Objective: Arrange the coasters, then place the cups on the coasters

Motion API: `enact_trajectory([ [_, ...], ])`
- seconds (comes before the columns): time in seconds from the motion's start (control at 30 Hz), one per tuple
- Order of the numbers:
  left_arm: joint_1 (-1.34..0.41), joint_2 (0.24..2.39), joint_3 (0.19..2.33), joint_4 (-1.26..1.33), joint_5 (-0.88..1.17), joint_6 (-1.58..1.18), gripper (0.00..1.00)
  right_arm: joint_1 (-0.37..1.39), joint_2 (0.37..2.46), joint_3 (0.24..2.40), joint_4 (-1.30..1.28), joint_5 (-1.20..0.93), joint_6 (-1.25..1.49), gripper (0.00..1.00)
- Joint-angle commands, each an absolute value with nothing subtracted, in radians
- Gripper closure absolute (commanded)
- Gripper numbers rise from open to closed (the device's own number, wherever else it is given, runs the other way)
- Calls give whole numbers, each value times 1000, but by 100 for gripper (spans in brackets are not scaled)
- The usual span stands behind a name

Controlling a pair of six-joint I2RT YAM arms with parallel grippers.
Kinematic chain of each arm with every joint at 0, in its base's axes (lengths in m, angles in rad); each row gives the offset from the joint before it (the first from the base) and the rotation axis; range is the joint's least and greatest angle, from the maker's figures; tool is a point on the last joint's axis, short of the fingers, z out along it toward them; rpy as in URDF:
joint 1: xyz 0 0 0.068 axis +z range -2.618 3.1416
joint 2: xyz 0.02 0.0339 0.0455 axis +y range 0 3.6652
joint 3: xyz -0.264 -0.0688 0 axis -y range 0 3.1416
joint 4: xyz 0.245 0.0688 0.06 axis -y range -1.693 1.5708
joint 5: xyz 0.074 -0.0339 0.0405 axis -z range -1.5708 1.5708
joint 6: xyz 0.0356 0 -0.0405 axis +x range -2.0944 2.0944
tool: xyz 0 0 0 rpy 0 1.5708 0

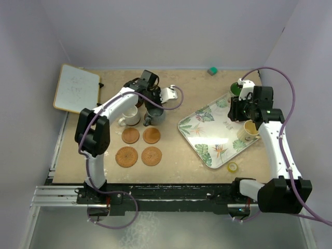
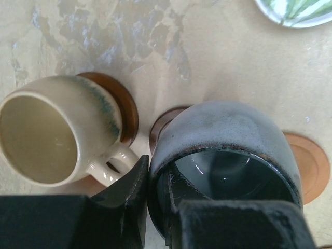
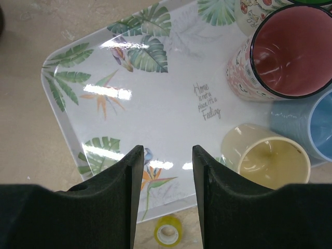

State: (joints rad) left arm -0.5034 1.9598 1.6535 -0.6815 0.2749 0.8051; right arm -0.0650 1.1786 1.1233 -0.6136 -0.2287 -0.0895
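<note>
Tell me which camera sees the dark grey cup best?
The left wrist view: the grey cup fills it, close up, with the left claw pinching its rim. The top view shows it small and far away. The right wrist view misses it.

In the left wrist view, the coaster (image 2: 157, 129) under the grey mug (image 2: 228, 129) is largely hidden by it, and the tray (image 2: 295, 13) is cut off by the top edge. In the right wrist view, the light blue mug (image 3: 319, 124) is cut by the right edge.
</note>
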Motion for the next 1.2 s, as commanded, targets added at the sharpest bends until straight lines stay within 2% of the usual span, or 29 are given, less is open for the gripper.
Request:
enact_trajectory([
  [0.0,-469,1938,1663,-599,311,843,97,-69,1188,1127,-590,-260,-94,55],
  [1.17,-414,2012,1637,-533,277,905,97,-71,1189,1127,-593,-282,-99,54],
])
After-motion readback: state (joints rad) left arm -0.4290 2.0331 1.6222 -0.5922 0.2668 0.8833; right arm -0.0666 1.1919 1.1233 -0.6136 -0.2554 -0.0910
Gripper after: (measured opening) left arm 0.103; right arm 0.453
